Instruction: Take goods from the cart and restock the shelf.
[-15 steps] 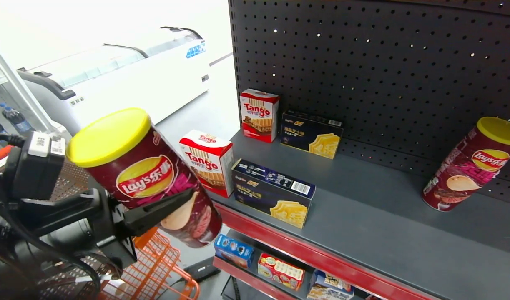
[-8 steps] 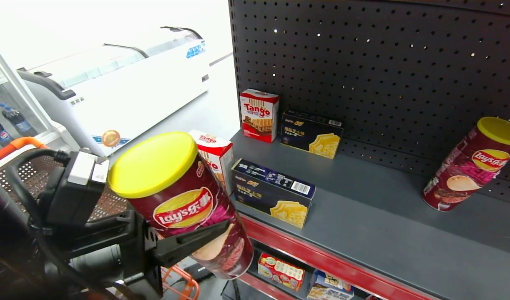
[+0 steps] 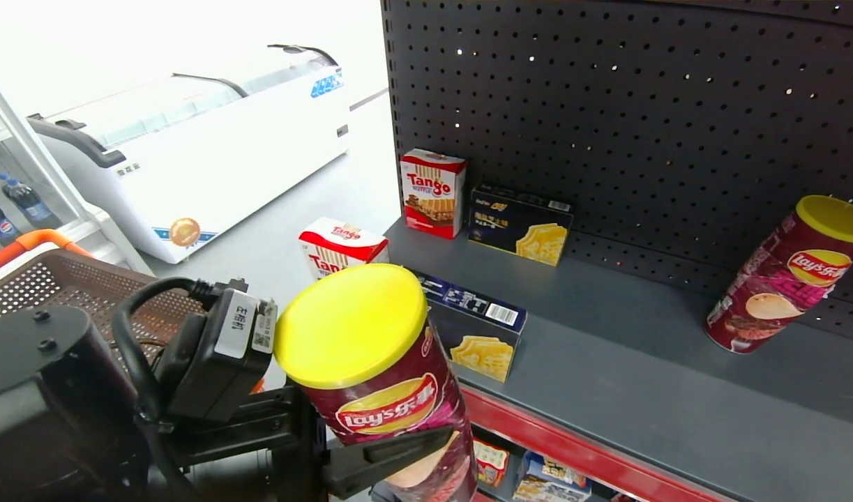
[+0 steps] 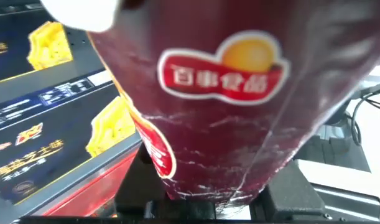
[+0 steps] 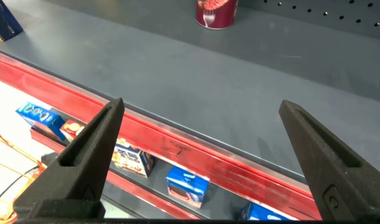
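Head view: the left gripper [image 3: 398, 453] clasps the chips can [image 3: 370, 362], near upright, just outside the shelf's [image 3: 607, 362] red front edge [image 3: 538, 432]. Bare shelf board lies forward and right of it. The right gripper [image 5: 208, 155] hangs spread open facing that edge.

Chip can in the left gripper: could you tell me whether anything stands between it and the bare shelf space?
Only the dark blue box at the front edge of the shelf, just behind the can; right of that box the shelf lies bare.
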Robot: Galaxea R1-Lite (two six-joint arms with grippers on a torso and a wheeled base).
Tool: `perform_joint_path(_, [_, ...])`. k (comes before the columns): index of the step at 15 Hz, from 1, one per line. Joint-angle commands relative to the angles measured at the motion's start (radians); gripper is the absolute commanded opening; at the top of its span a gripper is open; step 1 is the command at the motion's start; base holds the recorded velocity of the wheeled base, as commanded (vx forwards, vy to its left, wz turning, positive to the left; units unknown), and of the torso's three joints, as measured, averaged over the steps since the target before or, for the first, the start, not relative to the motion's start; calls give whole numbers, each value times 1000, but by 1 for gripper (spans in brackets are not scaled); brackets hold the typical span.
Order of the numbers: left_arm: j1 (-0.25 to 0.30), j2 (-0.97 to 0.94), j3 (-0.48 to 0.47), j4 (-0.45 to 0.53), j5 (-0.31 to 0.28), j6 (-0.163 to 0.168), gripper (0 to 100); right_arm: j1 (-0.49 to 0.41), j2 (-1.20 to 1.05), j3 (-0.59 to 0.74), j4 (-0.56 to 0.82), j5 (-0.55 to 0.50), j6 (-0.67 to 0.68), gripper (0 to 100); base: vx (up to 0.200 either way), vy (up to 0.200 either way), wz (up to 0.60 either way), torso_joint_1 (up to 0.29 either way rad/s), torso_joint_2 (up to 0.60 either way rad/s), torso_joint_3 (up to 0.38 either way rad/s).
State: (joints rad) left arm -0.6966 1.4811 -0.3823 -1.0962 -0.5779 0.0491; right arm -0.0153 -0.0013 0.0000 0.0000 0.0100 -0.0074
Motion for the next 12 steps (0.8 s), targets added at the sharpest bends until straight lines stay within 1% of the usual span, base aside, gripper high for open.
perform_joint_path(1, [-4, 15, -3, -1, 0, 0, 0, 0, 1, 0, 0, 1, 0, 100, 0, 0, -600, 2, 2, 7])
perform_joint_path(5, [-4, 13, -4, -2, 1, 0, 0, 0, 1, 0, 0, 1, 0, 100, 0, 0, -600, 7, 4, 2])
perform_joint_path(11, [-4, 13, -3, -5, 1, 0, 0, 0, 1, 0, 0, 1, 0, 100, 0, 0, 0, 0, 0, 0])
perform_joint_path(12, [-4, 13, -3, -5, 1, 0, 0, 0, 1, 0, 0, 1, 0, 100, 0, 0, -600, 2, 7, 2])
